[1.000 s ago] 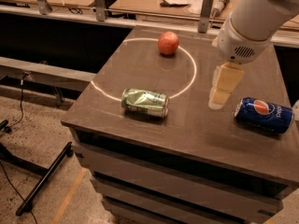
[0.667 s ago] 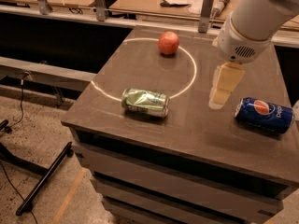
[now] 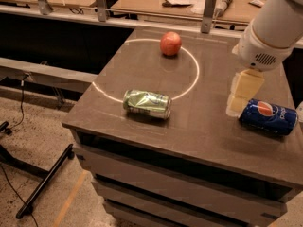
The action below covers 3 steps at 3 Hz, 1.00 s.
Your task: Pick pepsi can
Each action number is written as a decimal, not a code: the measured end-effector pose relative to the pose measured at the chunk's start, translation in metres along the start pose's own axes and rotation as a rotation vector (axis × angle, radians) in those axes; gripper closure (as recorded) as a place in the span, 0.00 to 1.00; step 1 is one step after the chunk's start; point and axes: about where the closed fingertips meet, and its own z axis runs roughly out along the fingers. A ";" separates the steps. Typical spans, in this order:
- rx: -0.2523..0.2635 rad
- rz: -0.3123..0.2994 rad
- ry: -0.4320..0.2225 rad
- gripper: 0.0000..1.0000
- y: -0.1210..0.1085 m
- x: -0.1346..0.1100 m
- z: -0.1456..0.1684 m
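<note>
pepsi can (image 3: pixel 268 117): on its side near the surface (image 3: pixel 199 126) right edge, long axis roughly across the view
pincer (image 3: pixel 242 94): just beside the can's left end, slightly above; holds nothing, how far open cannot be told

The arm (image 3: pixel 279 20) above the gripper (image 3: pixel 238 103), beside the pepsi can (image 3: pixel 268 117), runs off the top edge.

One camera looks down at a steep slant from above and in front of the dark table (image 3: pixel 199 126), facing the wooden benches (image 3: pixel 142 1) behind it. It sits near, so the tabletop fills most of the view, with floor (image 3: pixel 42 126) left of the table. The gripper (image 3: pixel 240 96) hangs over the table's right side, just beside the pepsi can (image 3: pixel 268 117).
</note>
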 end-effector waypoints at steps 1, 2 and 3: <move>-0.007 0.032 0.039 0.00 -0.004 0.022 0.013; -0.020 0.057 0.068 0.00 -0.005 0.041 0.027; -0.035 0.077 0.088 0.00 -0.004 0.055 0.038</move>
